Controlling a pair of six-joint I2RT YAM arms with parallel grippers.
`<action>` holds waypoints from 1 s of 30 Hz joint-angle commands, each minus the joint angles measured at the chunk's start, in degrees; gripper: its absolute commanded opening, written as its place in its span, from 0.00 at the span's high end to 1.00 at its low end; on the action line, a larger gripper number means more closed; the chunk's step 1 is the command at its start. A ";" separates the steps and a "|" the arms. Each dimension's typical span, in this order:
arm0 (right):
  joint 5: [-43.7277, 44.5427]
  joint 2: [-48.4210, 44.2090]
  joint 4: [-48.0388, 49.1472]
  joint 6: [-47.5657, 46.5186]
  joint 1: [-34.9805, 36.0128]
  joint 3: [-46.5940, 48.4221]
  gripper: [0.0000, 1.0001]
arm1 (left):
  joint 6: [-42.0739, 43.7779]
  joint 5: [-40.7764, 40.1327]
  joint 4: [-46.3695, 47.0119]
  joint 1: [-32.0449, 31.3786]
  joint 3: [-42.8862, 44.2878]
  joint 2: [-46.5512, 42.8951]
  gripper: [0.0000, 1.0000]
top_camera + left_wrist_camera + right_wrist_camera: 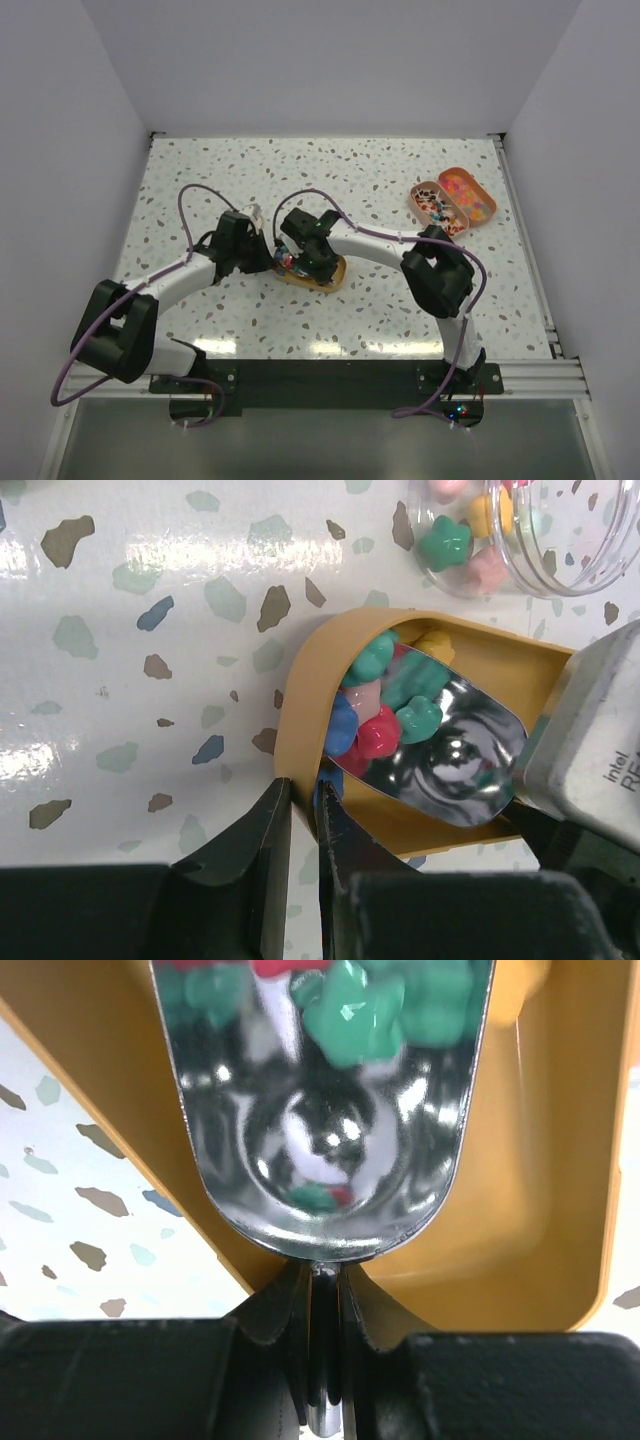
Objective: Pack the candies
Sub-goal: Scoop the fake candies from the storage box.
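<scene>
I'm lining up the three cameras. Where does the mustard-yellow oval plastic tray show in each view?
Top external: the mustard-yellow oval plastic tray lies near the picture's centre.
Left wrist: centre-right, its near wall pinched by the left fingers.
Right wrist: it fills the frame behind the shiny metal scoop.
Shared landmark: the mixed-colour candies heaped inside it.

centre: left arm [180, 280], right arm [375, 248] over tan tray [330, 278]
tray inside: metal scoop [450, 760], candies [375, 705]
by tray: clear jar [520, 530]
far right: oval dishes [488, 207]
far left: open table [200, 170]
</scene>
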 commanded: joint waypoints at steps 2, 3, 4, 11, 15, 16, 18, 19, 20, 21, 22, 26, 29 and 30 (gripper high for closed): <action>-3.54 -3.21 9.82 -7.05 0.18 -0.24 1.00 | 0.45 8.11 0.74 -1.73 2.36 -2.21 0.91; -3.46 -3.91 9.90 -8.37 0.09 -1.55 1.00 | 0.80 7.50 0.04 -1.73 2.97 -2.30 0.91; -3.81 -4.53 10.25 -8.47 0.18 -2.26 1.00 | 0.89 7.23 -0.31 -1.73 3.33 -2.73 0.92; -3.73 -4.97 10.60 -11.11 0.18 -3.67 1.00 | 2.91 4.33 -3.30 -1.73 6.14 -4.67 0.93; -4.34 -5.67 15.08 -7.43 -0.70 -5.25 1.00 | 1.95 5.91 -2.35 -2.17 5.18 -4.58 0.94; -3.82 -5.68 15.96 -6.63 -1.13 -5.60 1.00 | 1.68 6.00 -2.17 -2.26 4.91 -4.58 0.94; -2.49 -5.76 17.28 -5.05 -1.58 -6.57 1.00 | 1.33 4.87 -2.77 -2.26 4.47 -4.67 0.95; -3.01 -5.85 17.46 -5.13 -2.10 -6.92 1.00 | 1.24 4.34 -2.95 -2.26 4.30 -4.85 0.95; -3.37 -6.20 17.38 -5.56 -2.28 -7.36 1.00 | 1.24 3.72 -3.13 -2.26 4.12 -5.02 0.95; -3.28 -6.46 17.11 -6.00 -2.28 -7.63 1.00 | 1.15 2.67 -3.48 -2.26 3.86 -4.94 0.95; -3.28 -6.73 16.50 -6.44 -2.19 -7.71 1.00 | 1.24 2.14 -3.66 -2.26 3.86 -4.85 0.96; -3.28 -9.19 14.92 -8.20 -2.19 -8.68 1.00 | 1.15 -0.41 -4.71 -2.26 4.38 -3.97 0.96; -3.28 -10.68 13.25 -8.47 -2.19 -8.51 1.00 | 1.15 -1.20 -4.10 -2.26 4.47 -3.53 0.97; -2.94 -11.38 12.98 -8.47 -2.28 -8.51 1.00 | 1.15 -1.21 -3.92 -2.26 4.47 -3.27 0.97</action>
